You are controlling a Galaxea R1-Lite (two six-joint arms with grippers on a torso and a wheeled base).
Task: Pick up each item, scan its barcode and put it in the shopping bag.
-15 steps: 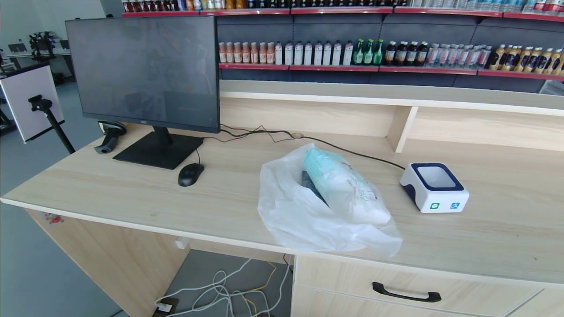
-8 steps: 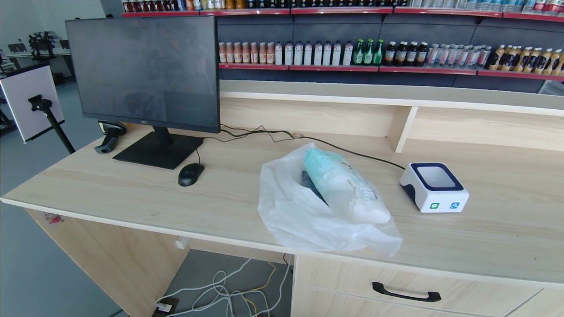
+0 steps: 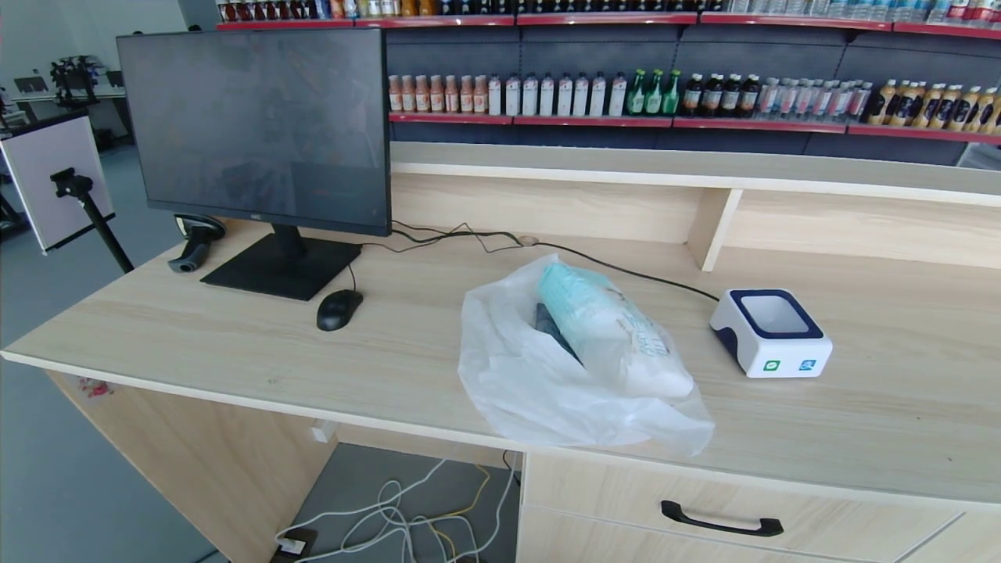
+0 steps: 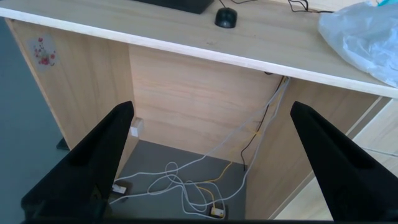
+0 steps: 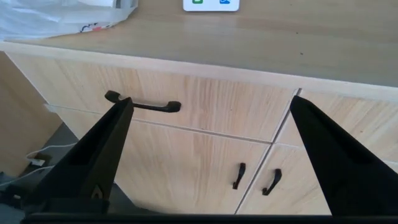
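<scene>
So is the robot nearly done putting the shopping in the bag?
Looks finished. Done: a teal-and-white packet and a dark item lie inside the shopping bag beside the scanner. In hand: nothing; the left gripper and right gripper are open, low in front of the counter. Left: probably nothing; otherwise the counter holds a monitor and mouse.

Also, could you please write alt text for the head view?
A translucent shopping bag holding a teal-and-white packet lies on a wooden counter, with a white scanner to its right. A dark monitor and mouse stand to the left.
</scene>
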